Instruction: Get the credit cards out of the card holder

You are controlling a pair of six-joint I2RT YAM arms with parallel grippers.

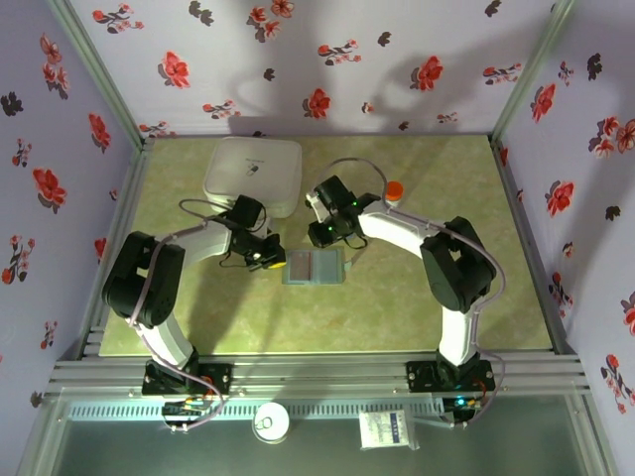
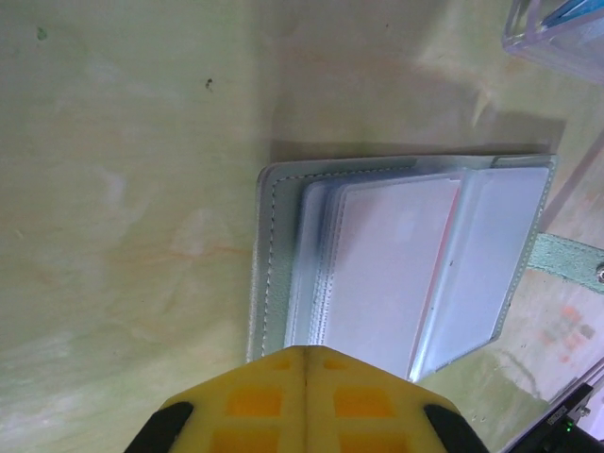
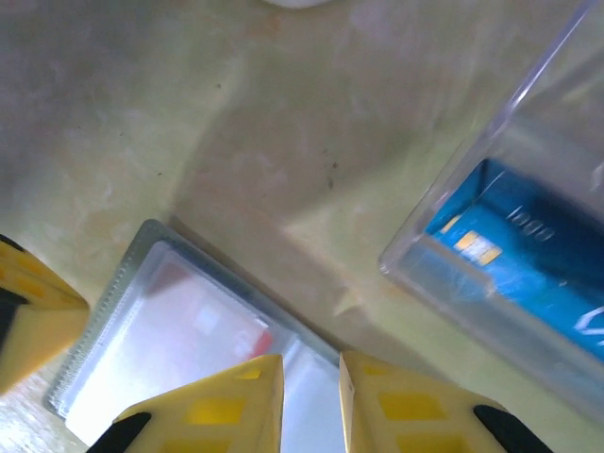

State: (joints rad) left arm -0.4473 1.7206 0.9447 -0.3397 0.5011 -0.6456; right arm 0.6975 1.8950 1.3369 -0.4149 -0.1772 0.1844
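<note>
Top external view: the holder (image 1: 316, 268) lies open and flat in the middle of the table (image 1: 419, 311), with its long axis going left to right. The left gripper (image 1: 268, 260) is at its left end. The right gripper (image 1: 330, 236) is at its far edge, over the right panel.

In the left wrist view the left gripper (image 2: 304, 360) has its jaws pressed together with nothing between them, the tips at the edge of the holder (image 2: 283, 255). I think it is there to hold the holder down. A red card (image 2: 396, 245) sits in the frosted sleeve, its red edge towards the strap (image 2: 566, 260).

In the right wrist view the right gripper (image 3: 311, 373) has a narrow gap between its jaws, directly over the sleeve. The red card (image 3: 212, 316) lies just left of the tips. I cannot tell if the tips touch the sleeve. A blue card (image 3: 528, 236) is in the tray (image 3: 415, 255), to the right.

The right gripper is the better placed one for the red card. It probably must shift a little left and take the card's exposed edge.
</note>
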